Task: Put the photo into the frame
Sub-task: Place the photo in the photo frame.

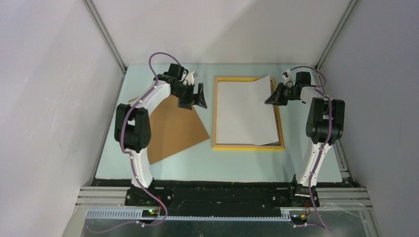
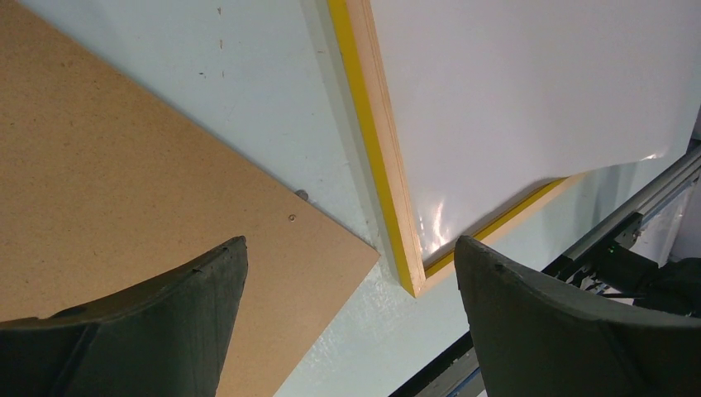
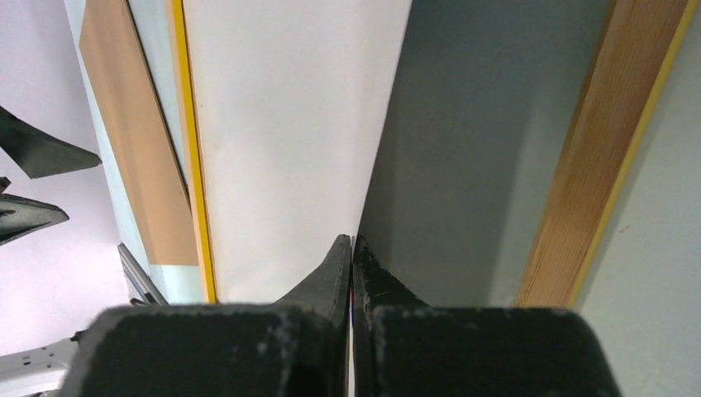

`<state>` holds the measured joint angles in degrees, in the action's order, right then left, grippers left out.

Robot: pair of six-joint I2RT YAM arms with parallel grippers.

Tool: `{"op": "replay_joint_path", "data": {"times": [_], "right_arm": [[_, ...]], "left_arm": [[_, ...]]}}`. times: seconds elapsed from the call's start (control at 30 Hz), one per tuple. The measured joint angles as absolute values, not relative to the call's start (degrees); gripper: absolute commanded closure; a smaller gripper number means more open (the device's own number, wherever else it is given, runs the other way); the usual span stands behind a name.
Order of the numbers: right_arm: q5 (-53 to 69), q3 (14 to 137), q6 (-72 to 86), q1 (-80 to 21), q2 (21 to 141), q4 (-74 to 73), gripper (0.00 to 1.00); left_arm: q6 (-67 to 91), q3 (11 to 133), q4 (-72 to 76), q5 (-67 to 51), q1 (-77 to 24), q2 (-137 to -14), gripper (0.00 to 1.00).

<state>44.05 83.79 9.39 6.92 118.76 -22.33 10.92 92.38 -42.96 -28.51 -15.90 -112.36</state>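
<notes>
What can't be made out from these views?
- Printed side of the photo: faces down; every view shows only its white back.
- Far right corner of the frame, top view: covered by the lifted photo.
- Far end of the backing board: under the left arm in the top view, cut off in the left wrist view.

A lab enclosure: white walls (image 1: 44, 98), aluminium rails (image 1: 105, 37), pale table (image 1: 237, 165).

The left arm (image 1: 141, 170) and the right arm (image 1: 312, 163) are built of white moulded links joined by bulky black joint housings. A thin purple cable (image 1: 159, 53) is run along each. The left gripper (image 1: 193, 101) and right gripper (image 1: 270, 100) are fitted with broad matte-black wedge fingers (image 2: 165, 331), scuffed pale at the edges.
</notes>
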Motion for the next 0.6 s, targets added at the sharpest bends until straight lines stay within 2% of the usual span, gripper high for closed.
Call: {"op": "replay_joint_path", "data": {"times": [0.6], "right_arm": [[42.8,80.0,13.5,7.0,118.8,-15.8,1.00]], "left_arm": [[10.9,92.4,-43.0,-28.5,-15.9,-111.9,0.00]]}}
